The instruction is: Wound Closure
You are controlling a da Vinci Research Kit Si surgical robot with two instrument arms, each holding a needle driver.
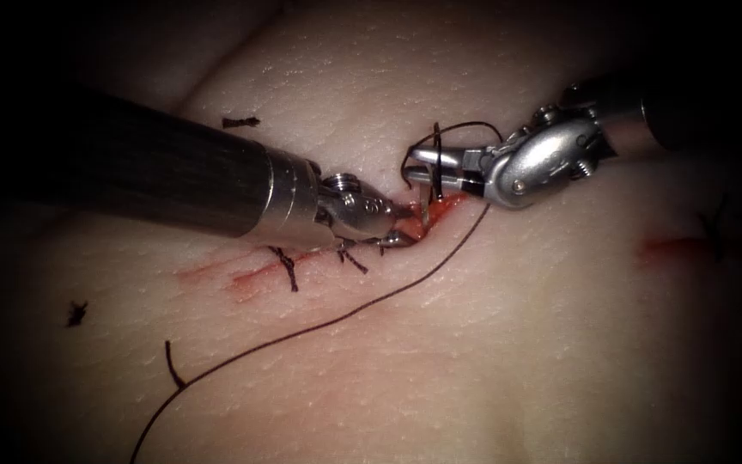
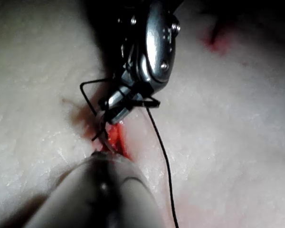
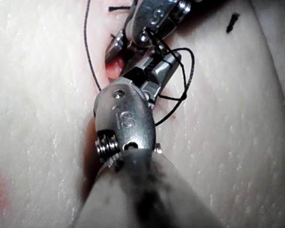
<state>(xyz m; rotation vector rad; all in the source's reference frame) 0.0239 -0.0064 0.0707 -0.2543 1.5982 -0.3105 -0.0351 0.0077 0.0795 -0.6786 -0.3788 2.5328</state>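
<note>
Your right hand (image 1: 418, 168) is clamped on the needle (image 1: 424, 206) near its upper end, its lower curve sunk in the cut (image 1: 435, 215). Your left hand (image 1: 392, 225) pinches the tissue (image 1: 474, 344) at the cut's edge. The needle is stiff and slick: grip its body, not the tip. The thread (image 1: 302, 331) is limp.

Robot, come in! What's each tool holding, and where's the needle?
Right tool shut on needle, tip in open cut. Left tool at cut edge, grip unclear. Thread trails.
</note>
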